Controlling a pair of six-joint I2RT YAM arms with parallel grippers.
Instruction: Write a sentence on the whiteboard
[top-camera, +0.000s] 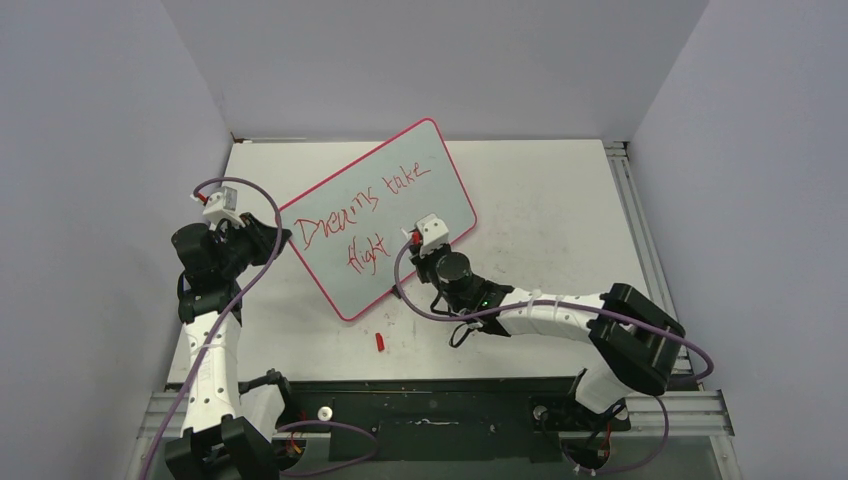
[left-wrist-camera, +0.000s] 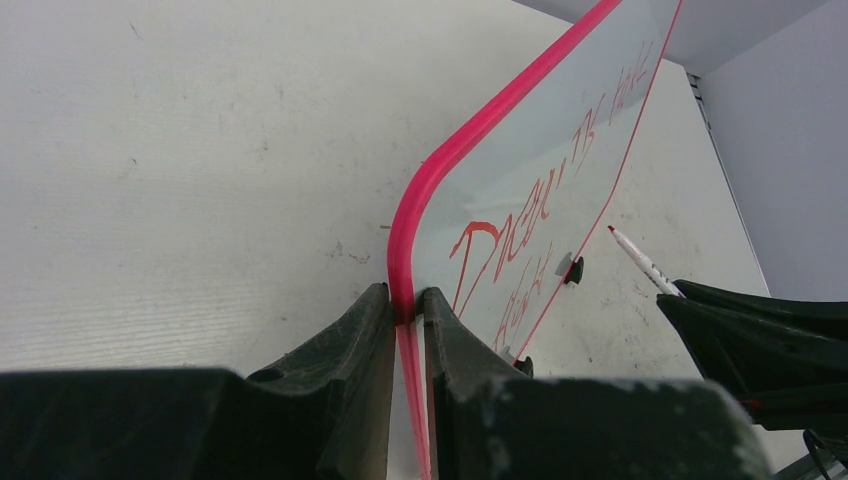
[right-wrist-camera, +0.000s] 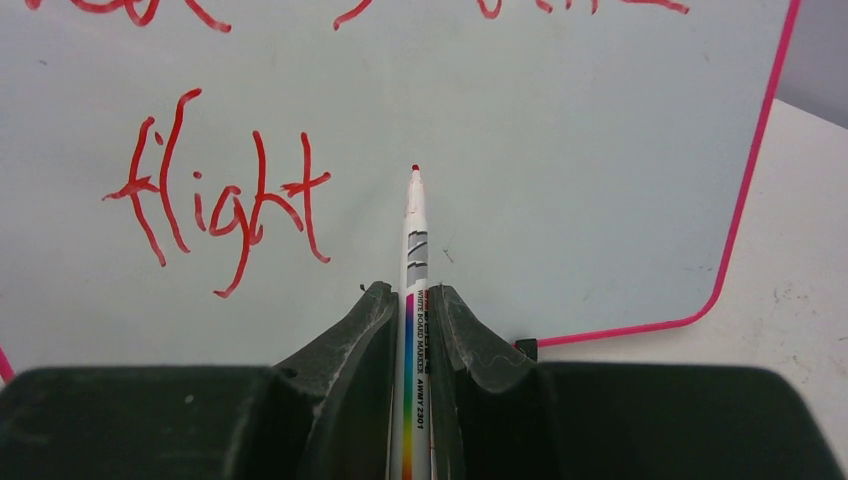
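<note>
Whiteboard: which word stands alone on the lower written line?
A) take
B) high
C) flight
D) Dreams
C: in the right wrist view, "flight" stands alone in red on the whiteboard, left of the marker tip and below the upper line of writing.

Whiteboard (top-camera: 385, 225): glossy pale surface, thin red-pink rim, rounded corners. Red handwriting reads "Dreams take flight". Propped at a steep tilt, set diagonally on the table (top-camera: 560, 210), left of its centre; black clip feet (left-wrist-camera: 573, 270) on the lower edge.
</note>
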